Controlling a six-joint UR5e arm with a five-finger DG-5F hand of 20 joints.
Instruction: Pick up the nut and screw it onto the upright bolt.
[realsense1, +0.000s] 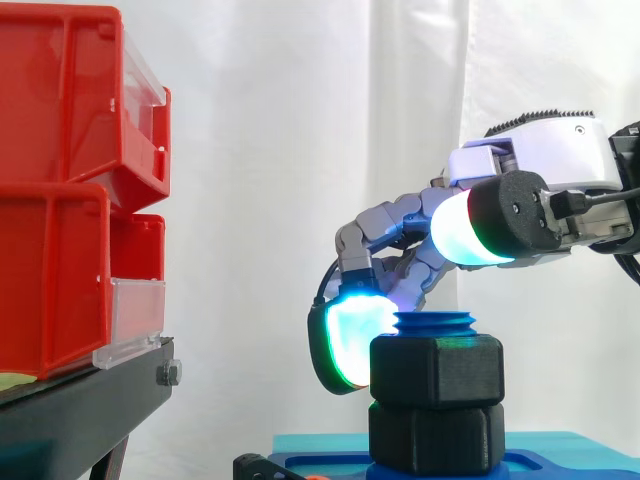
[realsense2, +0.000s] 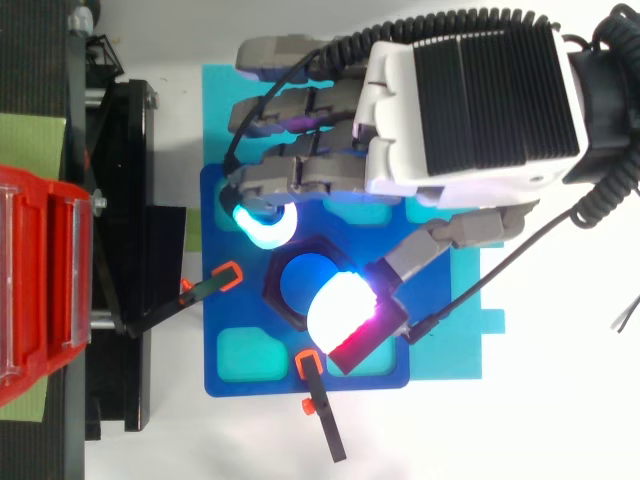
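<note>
Nut (realsense1: 437, 370) sat on upright bolt (realsense1: 435, 322), blue bolt top showing above it. Second black hex piece (realsense1: 435, 435) seen below, on blue base (realsense2: 230, 300). Hand (realsense1: 540, 160) curled round nut: fingertip (realsense1: 355, 335) pressed to left face, thumb (realsense1: 460, 228) held higher, over near-right edge. Turning step judged under way. Thumb best lowered onto opposite flat, nut kept level, short turns made. Red bins (realsense1: 60, 200) well apart, left.
</note>
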